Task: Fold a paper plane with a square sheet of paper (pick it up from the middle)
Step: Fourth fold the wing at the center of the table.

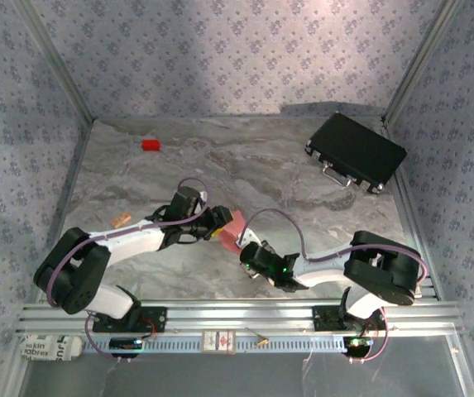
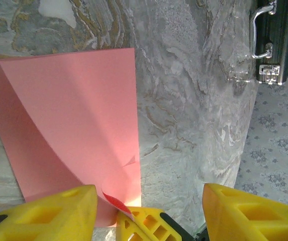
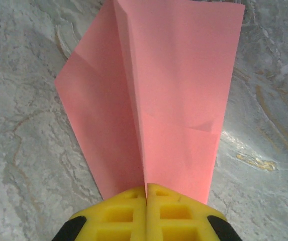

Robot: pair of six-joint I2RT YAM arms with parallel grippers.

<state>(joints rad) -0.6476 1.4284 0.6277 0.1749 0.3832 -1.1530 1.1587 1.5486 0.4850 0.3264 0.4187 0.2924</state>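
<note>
The square sheet of paper (image 3: 174,85) is salmon pink and folded along a centre crease into a pointed paper plane shape, narrow at my end. My right gripper (image 3: 146,188) is shut on its narrow end at the crease, holding it just above the marble table. In the top view the paper (image 1: 235,227) sits between the two grippers at the table's middle. My left gripper (image 2: 146,193) stands open, its yellow fingers (image 2: 38,213) apart on either side of the right gripper's tip and the paper's (image 2: 73,115) lower edge. From above, the left gripper (image 1: 222,223) and the right gripper (image 1: 238,246) nearly meet.
A black rectangular case (image 1: 356,152) lies at the back right, its metal handle and latch showing in the left wrist view (image 2: 264,50). A small red block (image 1: 150,145) sits at the back left, a small tan piece (image 1: 122,219) by the left arm. Patterned walls enclose the table.
</note>
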